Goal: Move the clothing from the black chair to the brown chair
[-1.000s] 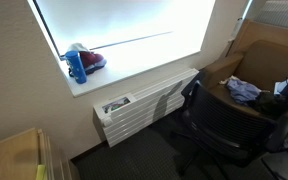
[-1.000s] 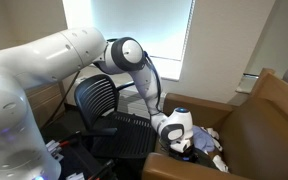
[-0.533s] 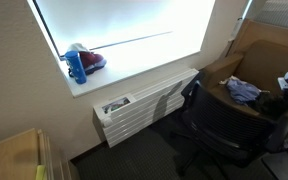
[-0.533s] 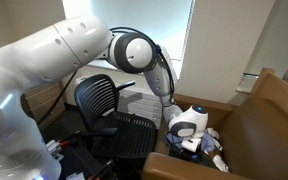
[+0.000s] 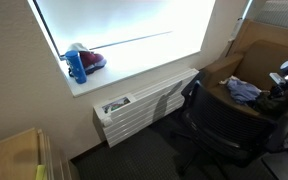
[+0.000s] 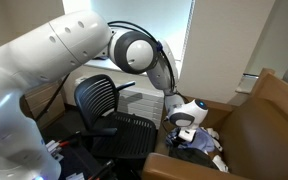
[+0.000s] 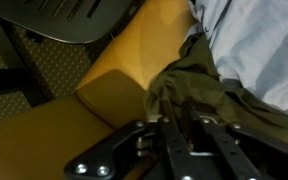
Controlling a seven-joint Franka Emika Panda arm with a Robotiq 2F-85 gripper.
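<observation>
The olive cloth (image 7: 199, 85) at the fingers (image 7: 171, 135) is soft, matt and creased; beyond it the pale blue cloth (image 7: 259, 45) looks thin and smooth; the fingers are dark and matt; beside them the brown chair (image 7: 124, 85) is smooth with a faint leathery sheen; the black chair (image 7: 74, 18) is perforated mesh; the arm (image 6: 54, 60) is glossy white plastic.

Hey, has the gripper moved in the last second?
Yes. In an exterior view the gripper, now opening at the green clothing, has shifted from the black chair toward the brown chair and risen slightly.
</observation>
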